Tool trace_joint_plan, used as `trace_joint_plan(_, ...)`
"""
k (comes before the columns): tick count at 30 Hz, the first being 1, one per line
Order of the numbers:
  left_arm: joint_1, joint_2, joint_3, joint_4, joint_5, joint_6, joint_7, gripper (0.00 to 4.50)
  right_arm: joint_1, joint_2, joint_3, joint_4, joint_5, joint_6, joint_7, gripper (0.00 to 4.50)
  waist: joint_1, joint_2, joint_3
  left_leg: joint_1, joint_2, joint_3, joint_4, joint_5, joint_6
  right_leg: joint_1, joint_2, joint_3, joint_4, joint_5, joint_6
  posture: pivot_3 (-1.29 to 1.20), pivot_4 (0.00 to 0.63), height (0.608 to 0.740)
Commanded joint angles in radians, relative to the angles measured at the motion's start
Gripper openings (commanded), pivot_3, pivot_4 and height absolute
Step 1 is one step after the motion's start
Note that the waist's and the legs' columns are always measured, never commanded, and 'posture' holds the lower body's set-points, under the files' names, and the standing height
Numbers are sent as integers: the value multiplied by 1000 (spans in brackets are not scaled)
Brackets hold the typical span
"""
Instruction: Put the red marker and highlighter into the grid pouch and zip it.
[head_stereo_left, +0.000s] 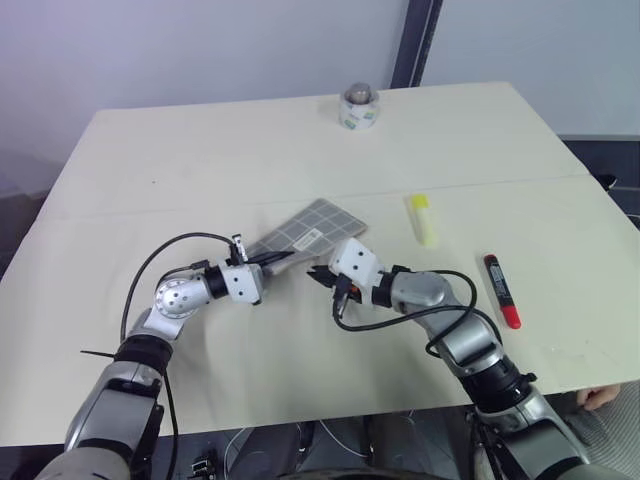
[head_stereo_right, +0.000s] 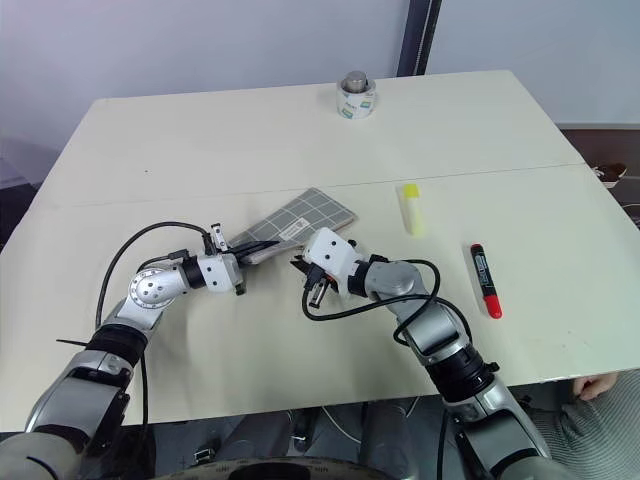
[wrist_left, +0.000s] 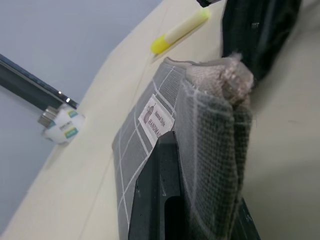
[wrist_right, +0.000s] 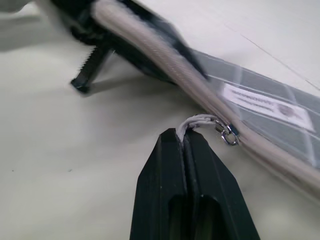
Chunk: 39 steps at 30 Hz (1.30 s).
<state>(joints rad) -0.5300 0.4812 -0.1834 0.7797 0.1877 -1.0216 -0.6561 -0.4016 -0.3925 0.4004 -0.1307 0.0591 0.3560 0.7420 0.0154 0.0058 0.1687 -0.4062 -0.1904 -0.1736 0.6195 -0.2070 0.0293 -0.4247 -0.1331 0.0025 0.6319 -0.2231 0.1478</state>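
The grid pouch (head_stereo_left: 308, 233) lies mid-counter (head_stereo_left: 200, 160), long axis running from 7 to 1 o'clock, its near end hidden in the left gripper (head_stereo_left: 268, 262), whose jaws are clamped shut on the fabric. The right gripper (wrist_right: 188, 136), at the pouch's 5 o'clock, has its jaws pinched shut on the zipper pull cord (wrist_right: 202, 120). The highlighter (head_stereo_left: 423, 219) lies at the pouch's 3 o'clock, pointing 12; the red marker (head_stereo_left: 501, 290) lies farther out toward 4 o'clock, its red end nearest the robot

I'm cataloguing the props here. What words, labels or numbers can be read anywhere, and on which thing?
"HANDMA…" on the white label of the grid pouch; its upper line is too blurred to read.
Print on the red marker: too small to read.
Green marks on the roll of tape: too small to read.
Highlighter: no text seen.
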Motion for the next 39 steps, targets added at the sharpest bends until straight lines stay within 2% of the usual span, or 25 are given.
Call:
trace_joint_plan(1, -36, 10, -25, 63, 103, 23, 91, 0, -48, -6, 9, -20, 29, -84, 99, 44, 0, 0, 0, 0, 0, 0, 0, 0, 0, 0, 0, 0, 0, 0, 0, 0, 150, 740)
trace_joint_plan(6, -77, -14, -44, 75, 137, 42, 159, 0, -81, -28, 39, -11, 19, -153, 205, 44, -2, 0, 0, 0, 0, 0, 0, 0, -1, 0, 0, -1, 1, 1, 1, 0, 150, 740)
trace_joint_plan(10, -62, -39, -49, 36, 116, 50, 167, 0, -86, -32, 6, 34, 9, -121, 192, 44, 1, 0, 0, 0, 0, 0, 0, 0, -1, 0, 0, -1, 0, 1, 1, 0, 150, 740)
trace_joint_plan(13, -43, -32, -45, 18, 88, 61, 149, 0, -43, -81, -32, 26, -22, -152, 167, 923, 0, 0, 0, -1, 0, 0, 0, 0, 0, -1, 0, -1, 0, 1, 1, 0, 150, 740)
trace_joint_plan(17, -24, -22, -34, -17, 50, 75, 140, 0, 55, -142, -120, -32, 1, -150, 128, 2939, -1, 0, 0, -2, 0, 0, 0, 0, 0, -1, 0, -1, -1, 1, 1, 0, 150, 740)
trace_joint_plan(20, -11, -21, -12, -37, -24, 95, 115, 0, 189, -120, -291, -113, 79, -144, 19, 4419, -2, 0, 0, -2, 0, 0, -2, 0, 0, 0, 0, 0, -1, 1, 1, 0, 150, 740)
trace_joint_plan(23, -6, -17, -9, -44, -50, 102, 100, 0, 258, -78, -379, -184, 117, -133, -67, 4419, -5, 0, 0, -2, 0, 0, -5, 0, 0, -2, 0, 0, 0, 1, 1, 0, 150, 740)
trace_joint_plan(26, -9, -15, -4, -38, -65, 113, 89, 0, 296, -39, -409, -259, 62, -117, -186, 4419, -4, 0, 0, -2, 1, 0, -5, 0, 0, -2, 0, 1, 0, 1, 1, 0, 150, 740)
trace_joint_plan(31, -34, -23, -12, -23, -67, 111, 76, 0, 188, 86, -446, -189, -40, 85, -470, 4419, -3, -1, 0, -2, 0, 0, -4, 0, 0, -2, 0, 1, 0, 1, 1, 0, 150, 740)
trace_joint_plan(34, -51, -33, -15, -9, -64, 109, 74, 0, 122, 97, -438, -111, -80, 166, -525, 4419, -1, -1, 0, -2, 0, 0, -4, 1, -1, -2, 0, 1, 0, 1, 1, 0, 150, 740)
trace_joint_plan(36, -56, -37, -16, -3, -62, 107, 74, 0, 79, 114, -477, -59, -59, 242, -561, 4419, -1, -1, 0, -2, 0, 0, -5, 1, 0, -2, 0, 1, 0, 1, 1, 0, 150, 740)
trace_joint_plan(39, -60, -36, -16, 3, -57, 100, 74, 0, 52, 95, -472, -7, -51, 334, -542, 4419, -2, -1, 0, -3, 0, 0, -5, 1, 2, -2, 0, 1, -1, 1, 1, 0, 150, 740)
